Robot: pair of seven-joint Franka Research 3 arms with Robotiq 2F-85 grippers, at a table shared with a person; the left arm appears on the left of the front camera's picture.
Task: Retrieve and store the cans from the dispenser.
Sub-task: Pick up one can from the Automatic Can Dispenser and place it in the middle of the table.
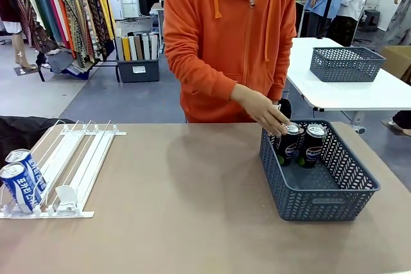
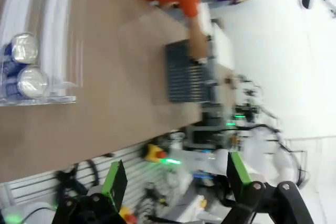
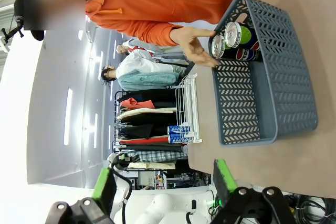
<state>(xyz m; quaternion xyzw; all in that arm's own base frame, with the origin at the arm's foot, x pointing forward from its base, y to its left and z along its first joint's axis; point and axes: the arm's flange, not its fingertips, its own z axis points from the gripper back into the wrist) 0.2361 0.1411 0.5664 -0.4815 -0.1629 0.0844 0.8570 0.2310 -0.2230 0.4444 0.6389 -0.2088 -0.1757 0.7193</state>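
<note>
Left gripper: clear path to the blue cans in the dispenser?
Probably yes: left gripper is open, the blue cans sit uncovered low in the dispenser, person's hand is at the basket.

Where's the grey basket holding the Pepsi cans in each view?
Front view: basket at lower right, on the near table.
Left wrist view: basket at upper centre, rolled sideways, beyond the bare tabletop.
Right wrist view: basket at upper right, its open top facing the camera.
Shared landmark: the person's hand at the basket's edge, seen in all three views.
</note>
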